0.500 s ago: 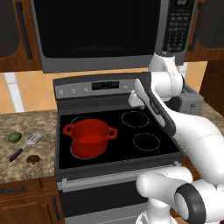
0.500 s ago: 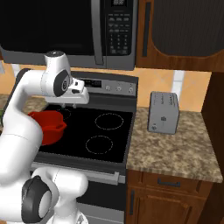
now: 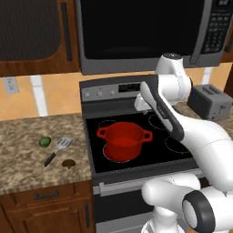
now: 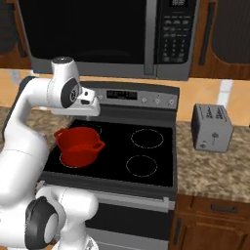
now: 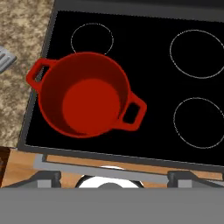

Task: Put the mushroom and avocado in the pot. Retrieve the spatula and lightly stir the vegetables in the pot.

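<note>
The red pot (image 3: 123, 140) stands on the stove's front left burner, with nothing in it (image 5: 89, 99). On the granite counter left of the stove lie the green avocado (image 3: 44, 141), the spatula (image 3: 58, 149) with its slotted silver head toward the stove, and the brown mushroom (image 3: 69, 163) nearest the counter's front edge. My gripper (image 4: 88, 110) hangs high over the stove, above the pot and toward its front right, pointing down. It is open wide with nothing between its fingertips (image 5: 47, 177). The spatula's head (image 5: 5, 59) peeks in at the hand view's left edge.
A black cooktop (image 3: 177, 132) with several burners and a grey control panel (image 4: 141, 97) behind it. A microwave (image 4: 97, 34) hangs low above the stove. A silver toaster (image 4: 212, 128) sits on the right counter. Wooden cabinets stand below the counter.
The whole scene has slid to the right in both base views, so the base has driven left. The open gripper kept its pose and now hangs nearer the pot.
</note>
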